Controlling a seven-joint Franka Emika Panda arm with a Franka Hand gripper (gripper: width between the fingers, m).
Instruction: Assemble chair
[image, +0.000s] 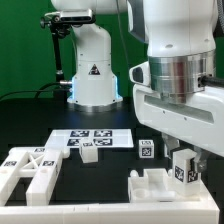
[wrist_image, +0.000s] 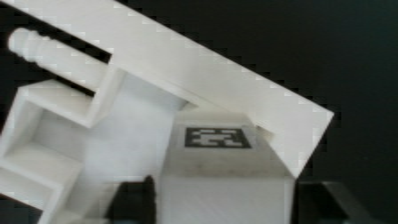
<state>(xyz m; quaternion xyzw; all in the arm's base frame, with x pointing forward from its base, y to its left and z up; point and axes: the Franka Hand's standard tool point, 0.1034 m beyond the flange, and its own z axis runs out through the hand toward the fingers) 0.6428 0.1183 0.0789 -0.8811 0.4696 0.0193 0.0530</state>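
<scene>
Several chair pieces look light, stiff, slick; pinch the tagged panel across flat faces. Tool at tagged white block: spread or pinching, cannot tell.

A black table under soft light, with a plain green backdrop behind it

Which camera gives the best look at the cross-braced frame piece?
The exterior view: the cross-braced frame lies at that view's lower left, X brace plain. The wrist view shows none of it, only another tagged white part close up.
</scene>
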